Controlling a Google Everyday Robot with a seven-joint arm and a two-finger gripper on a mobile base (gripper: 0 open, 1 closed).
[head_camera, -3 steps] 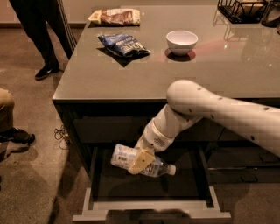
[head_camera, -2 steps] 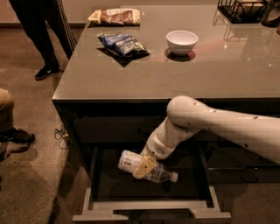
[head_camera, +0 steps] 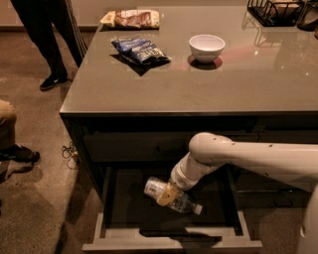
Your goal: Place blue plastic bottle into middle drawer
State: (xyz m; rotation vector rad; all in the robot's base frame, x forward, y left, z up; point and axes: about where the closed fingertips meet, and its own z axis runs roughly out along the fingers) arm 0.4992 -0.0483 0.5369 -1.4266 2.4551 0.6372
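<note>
The middle drawer [head_camera: 171, 242] is pulled open under the counter, with a dark inside and a lighter grey front panel. The blue plastic bottle [head_camera: 175, 198] lies tilted inside the drawer, its white cap [head_camera: 198, 210] toward the front right. My gripper [head_camera: 168, 193] reaches down into the drawer from the white arm [head_camera: 238, 161] on the right and sits on the bottle's middle. Whether the bottle rests on the drawer floor cannot be told.
On the counter [head_camera: 198, 84] are a white bowl [head_camera: 206, 47], a blue crinkly snack bag [head_camera: 140, 50], a tan snack bag [head_camera: 131, 18] and a black wire rack [head_camera: 278, 11]. A person's legs [head_camera: 49, 39] stand at the far left. A closed drawer front [head_camera: 134, 146] sits above.
My gripper has carried the bottle lower and to the right, deeper into the open drawer. The arm's elbow has dropped toward the drawer.
</note>
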